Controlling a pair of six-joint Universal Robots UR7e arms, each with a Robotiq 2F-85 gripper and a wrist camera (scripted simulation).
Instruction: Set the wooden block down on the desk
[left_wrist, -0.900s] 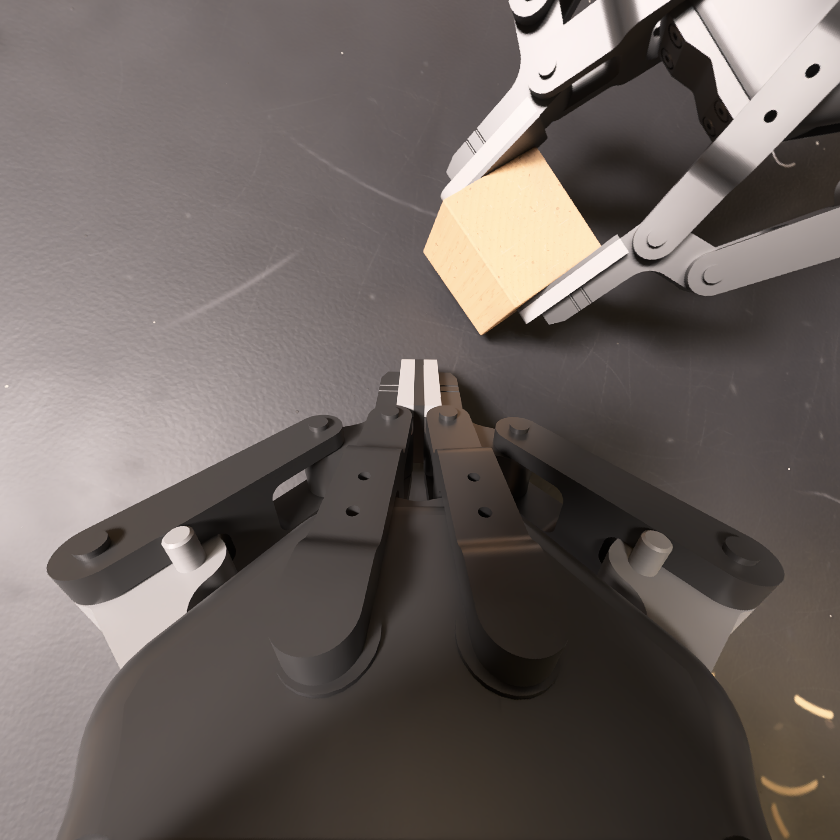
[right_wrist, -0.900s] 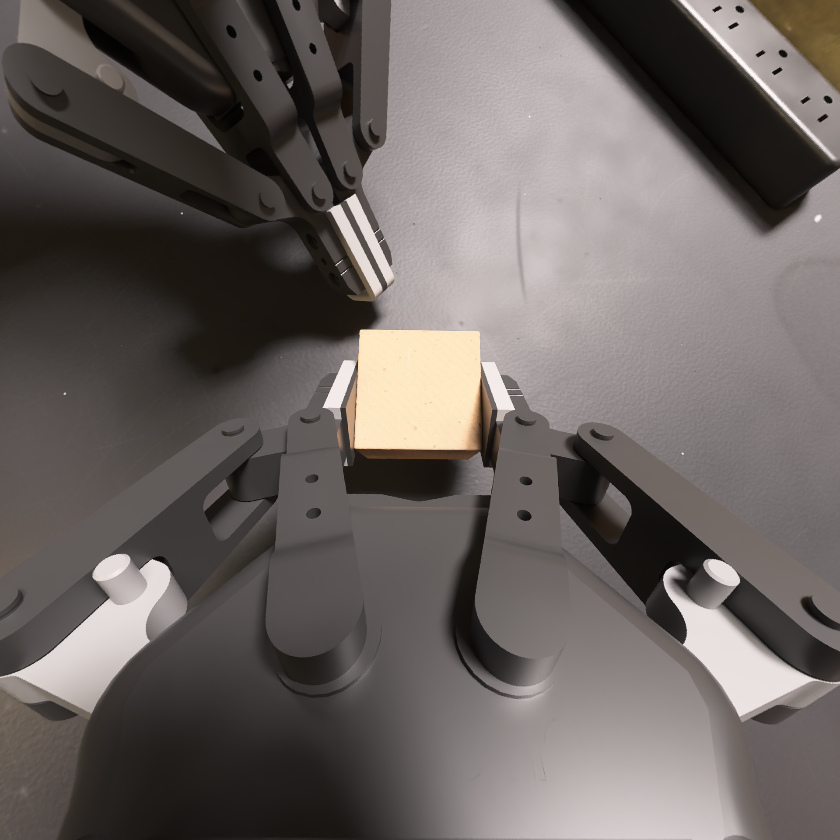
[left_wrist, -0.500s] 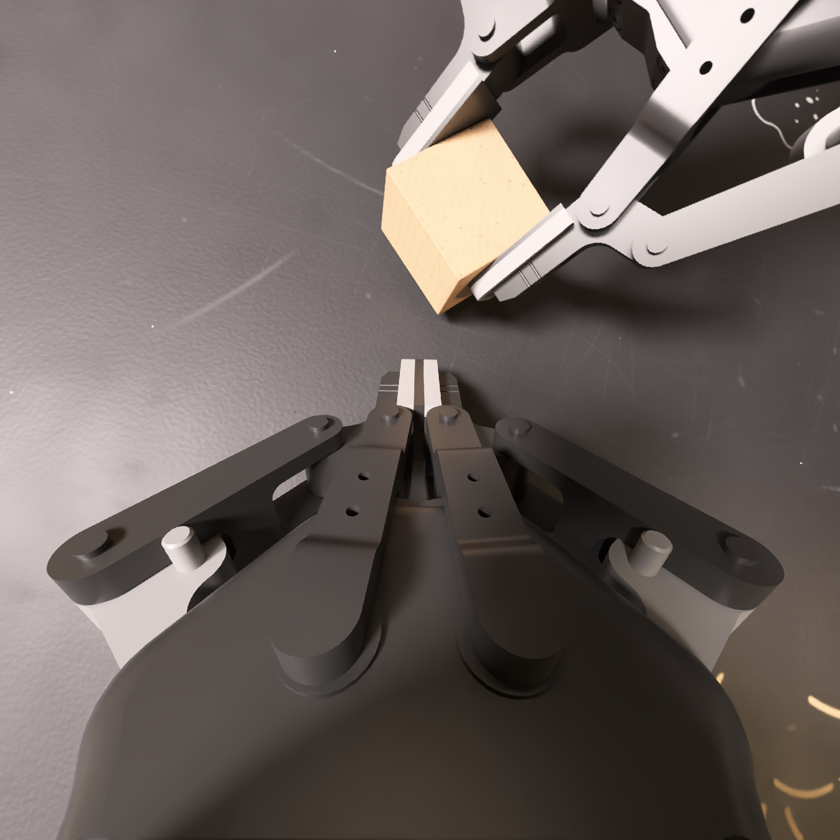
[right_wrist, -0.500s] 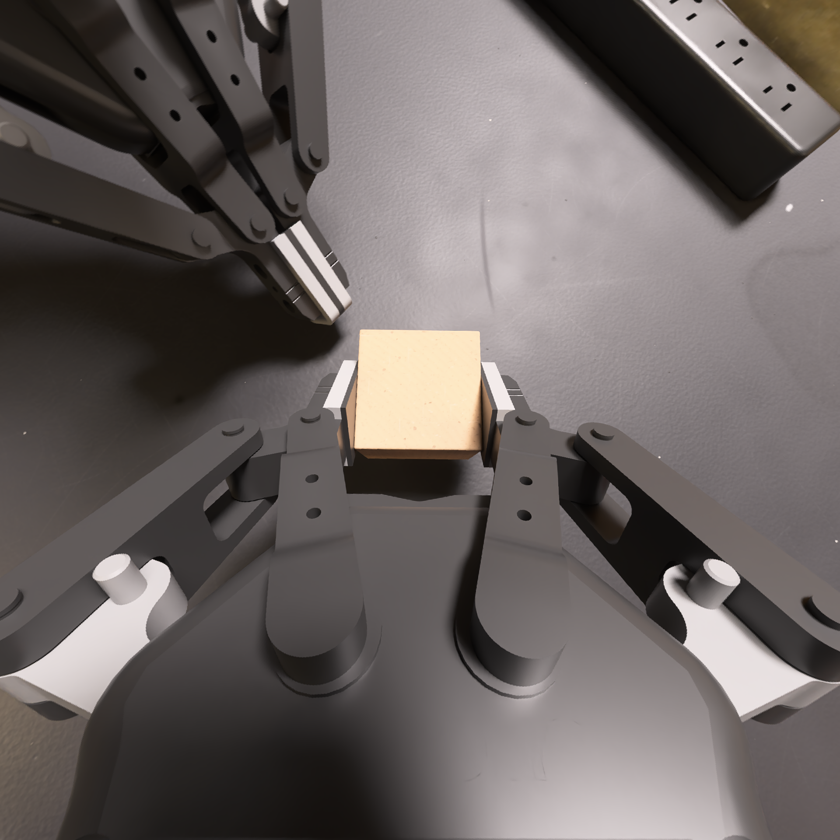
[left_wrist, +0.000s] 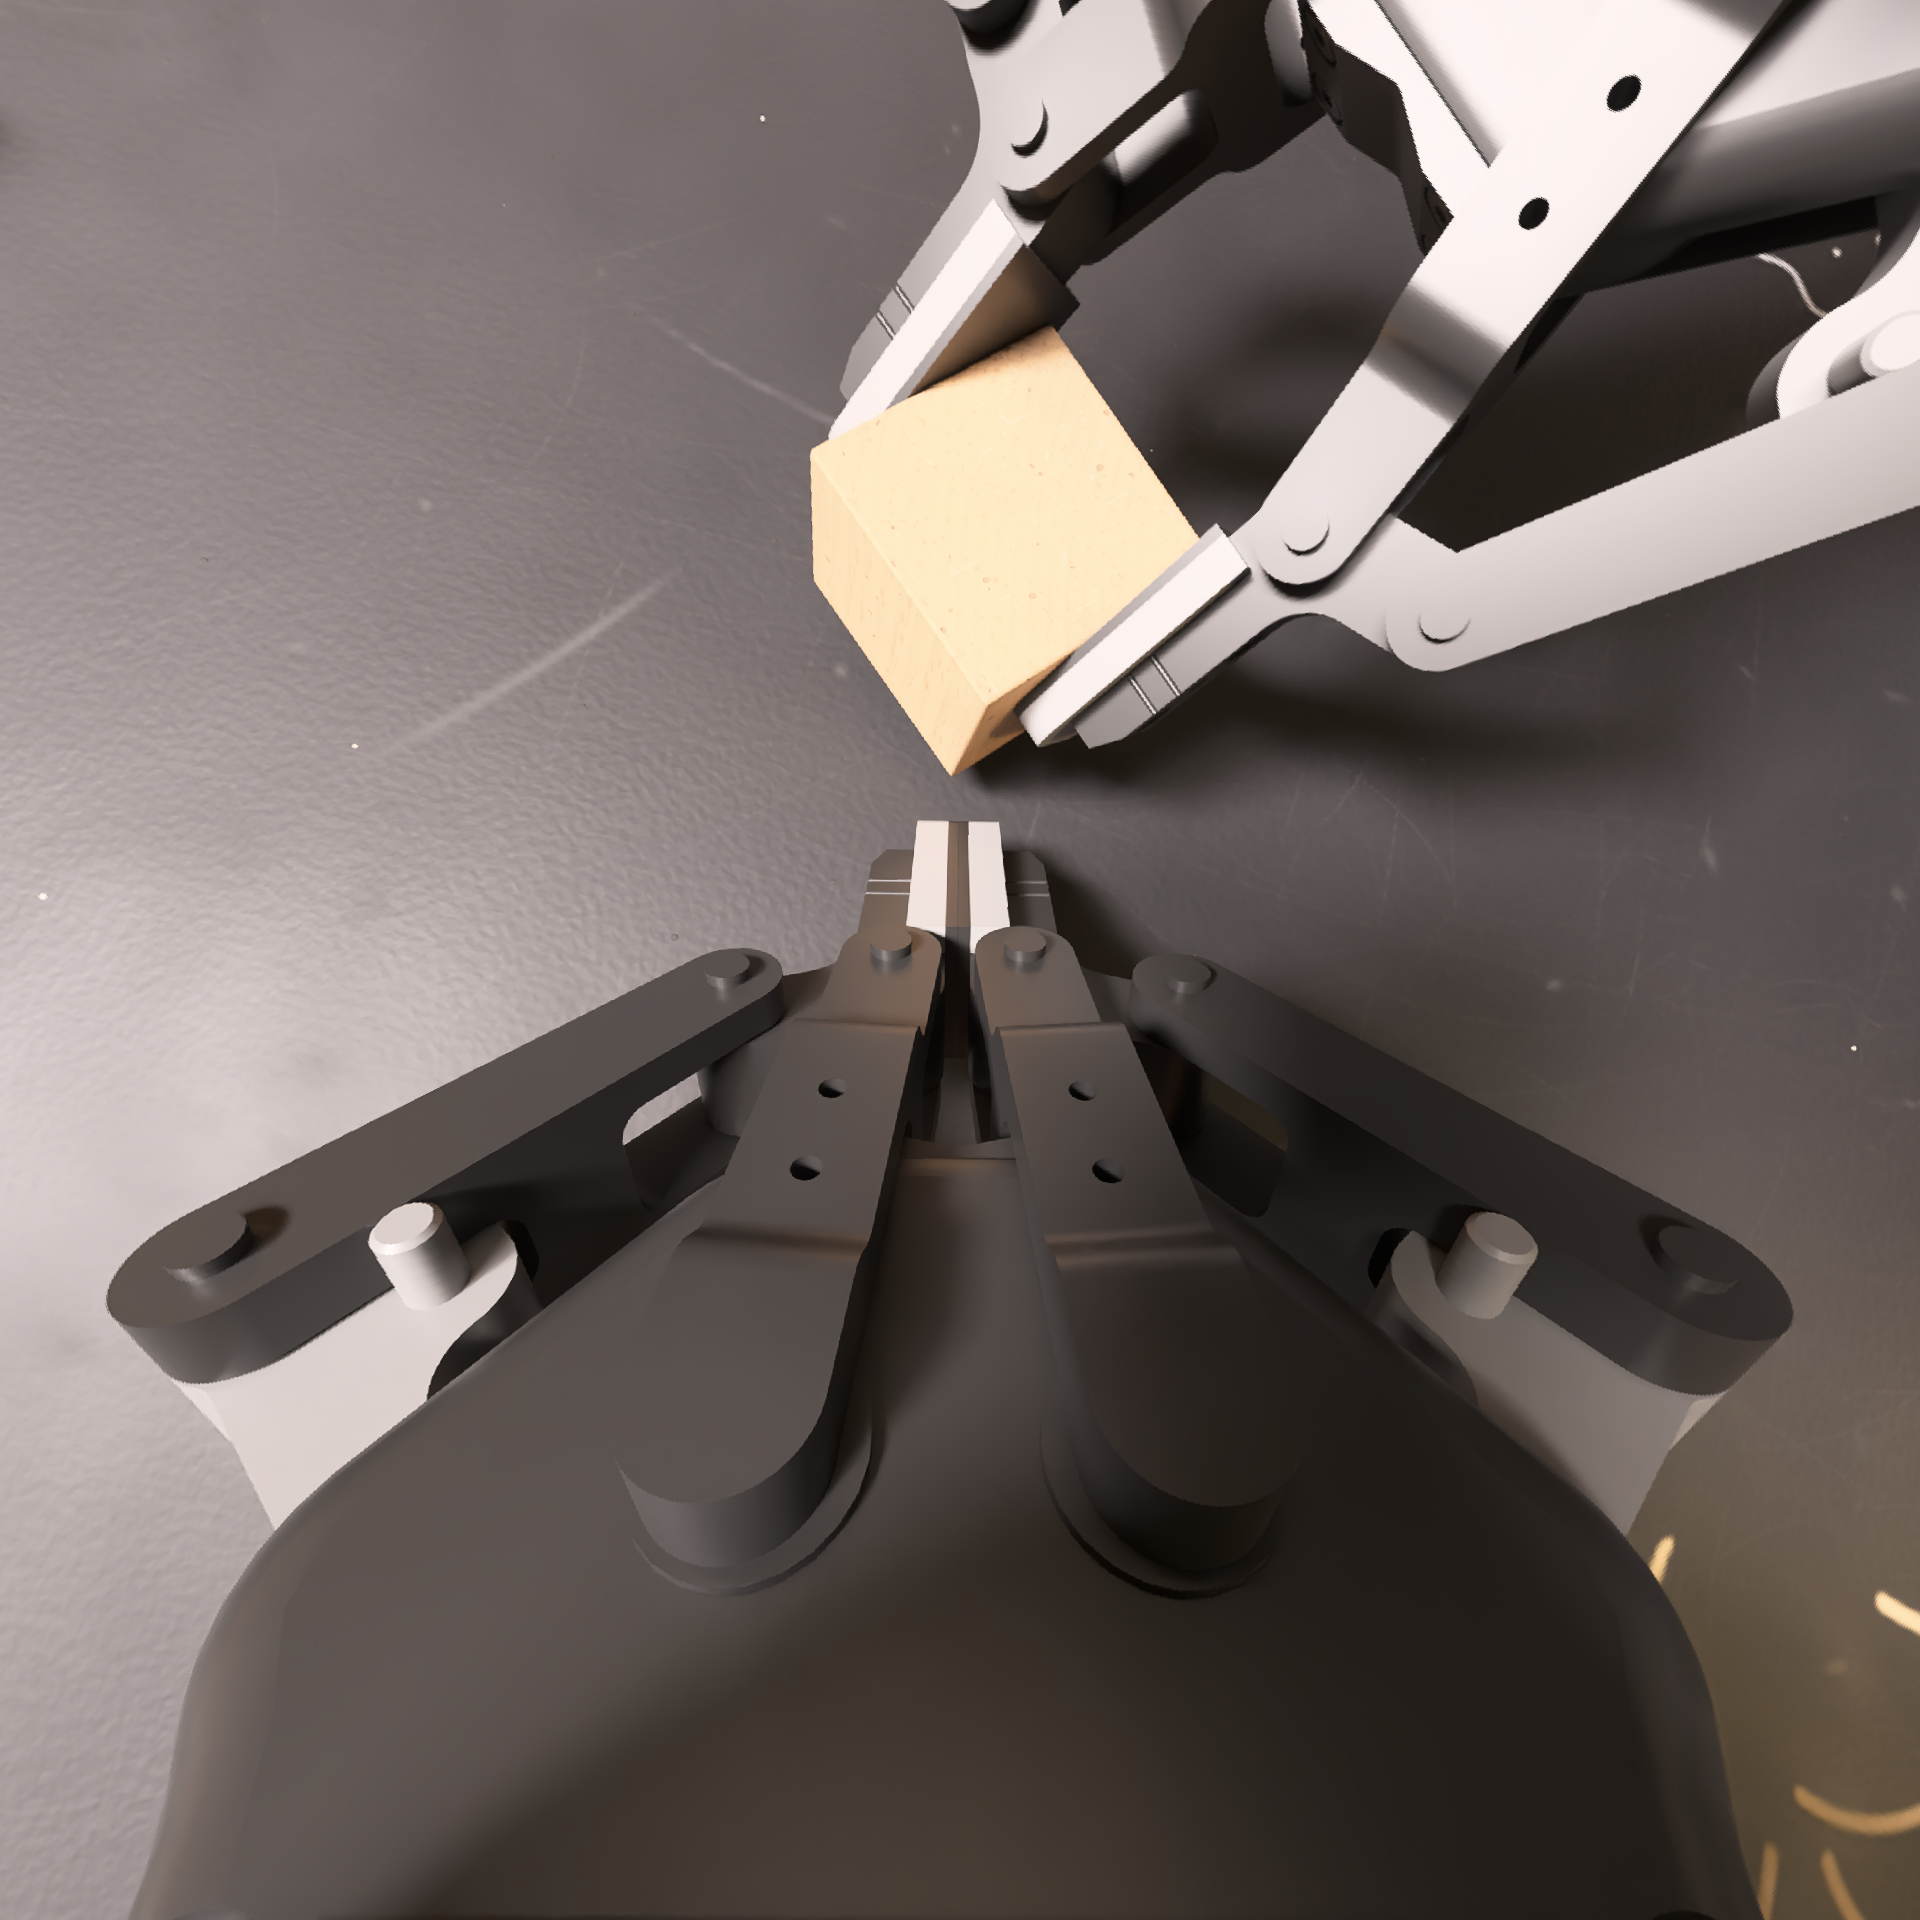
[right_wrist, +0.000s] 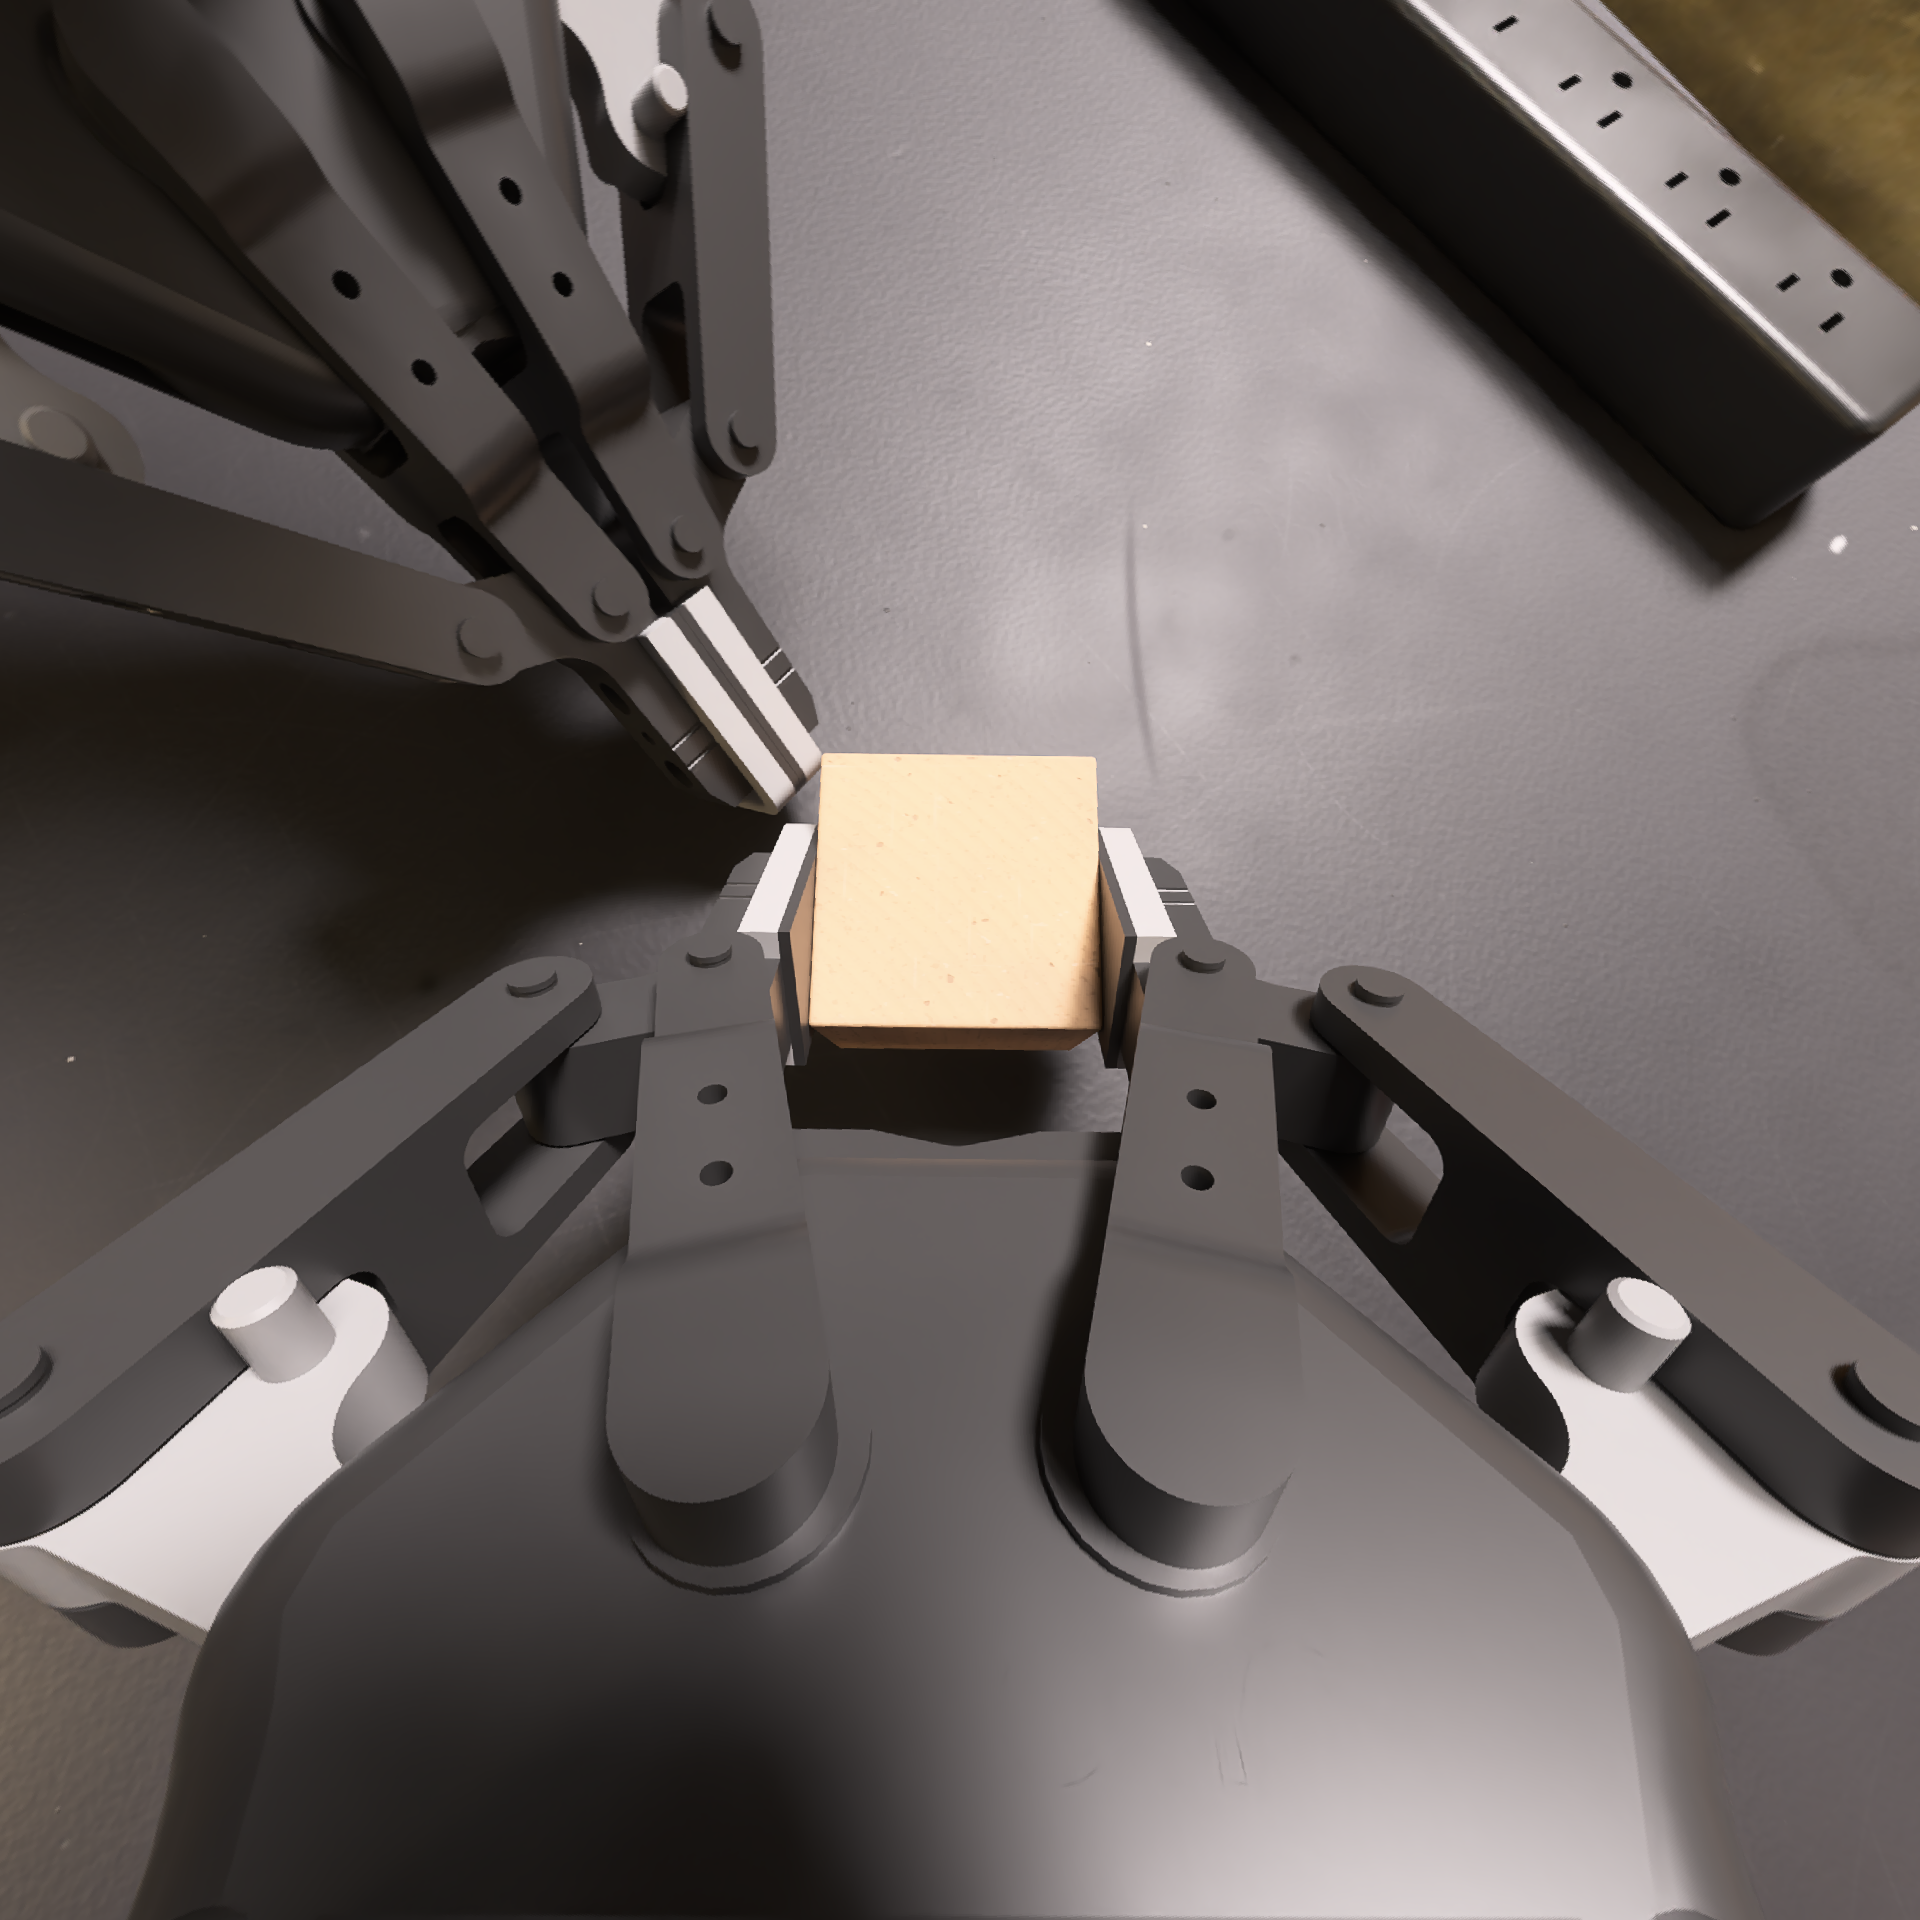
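A pale wooden block (right_wrist: 954, 902) sits clamped between the pads of my right gripper (right_wrist: 956, 883), just over the dark grey desk (right_wrist: 1299, 748). In the left wrist view the same block (left_wrist: 987, 540) hangs tilted, one corner pointing down, close to the desk (left_wrist: 416, 520); whether it touches I cannot tell. The right gripper (left_wrist: 997, 499) reaches in from the top right there. My left gripper (left_wrist: 958, 868) is shut and empty, its tips just short of the block's low corner. It also shows in the right wrist view (right_wrist: 743, 727), beside the block's upper left corner.
A black power strip (right_wrist: 1621, 239) lies on the desk at the upper right of the right wrist view. The desk surface has faint scratches (left_wrist: 540, 665). A yellowish area (right_wrist: 1860, 62) lies beyond the strip.
The right gripper with the block has moved closer to the left gripper's tips, so the gap between them has nearly closed. The left gripper has stayed shut.
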